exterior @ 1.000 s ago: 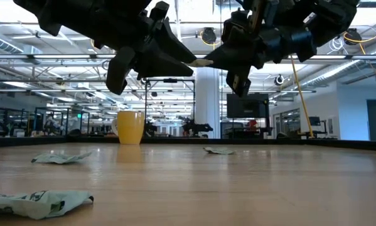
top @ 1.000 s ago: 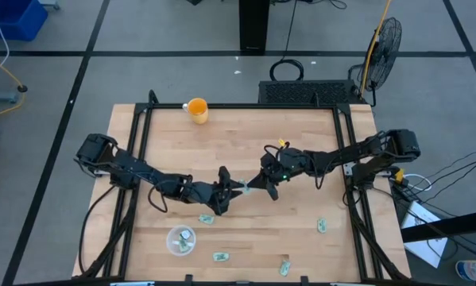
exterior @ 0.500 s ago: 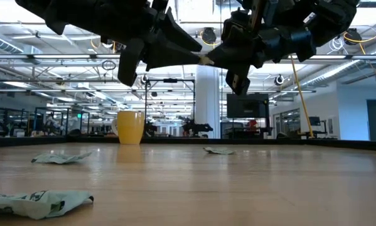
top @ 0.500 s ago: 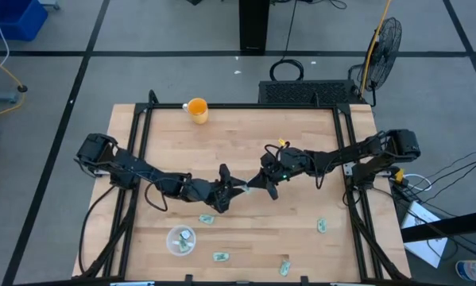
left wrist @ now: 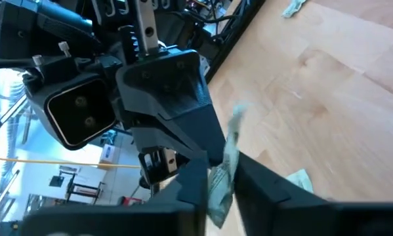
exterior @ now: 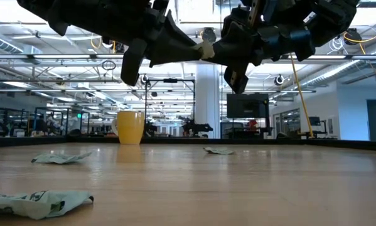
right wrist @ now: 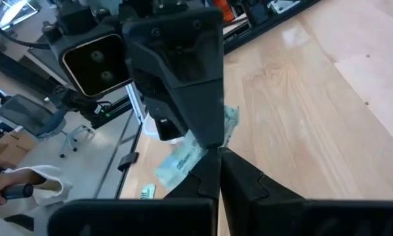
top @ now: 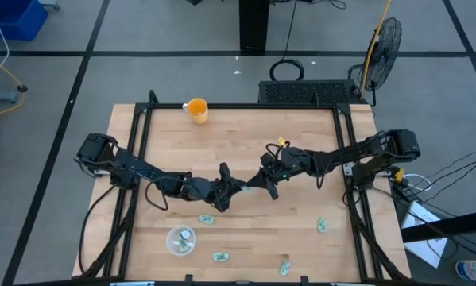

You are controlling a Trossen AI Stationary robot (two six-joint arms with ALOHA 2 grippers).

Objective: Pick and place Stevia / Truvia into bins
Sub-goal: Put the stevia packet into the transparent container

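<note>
One green-and-white sachet [top: 244,187] hangs in mid-air over the table's middle, between my two grippers. My right gripper [top: 253,186] is shut on it, coming from the right. My left gripper [top: 234,189] faces it from the left. Its fingers are a little apart and stand on either side of the sachet's free end [left wrist: 220,189]; whether they touch it, I cannot tell. The clear plastic cup [top: 180,241] stands near the front left with sachets in it. Several more sachets lie flat on the table near the front [top: 207,218] [top: 220,256] [top: 321,226]. My right gripper pinches the crumpled sachet [right wrist: 197,148] between its two fingertips, somewhere along its middle. The fingers come about level from the table's right side. The sachet is lifted well clear of the table [exterior: 206,50], and its ends stick out on both sides of the fingertips.
A yellow-orange mug [top: 197,110] stands at the far edge, left of centre. A sachet [top: 284,268] lies near the front edge. Black frame rails [top: 138,159] run along the table's left and right sides. In the low view, crumpled sachets [exterior: 37,202] lie close in front.
My left gripper has moved only slightly toward the right gripper and a little up, and its fingers stand around the sachet's free end. My right gripper has risen slightly with the sachet and has stayed shut on it.
</note>
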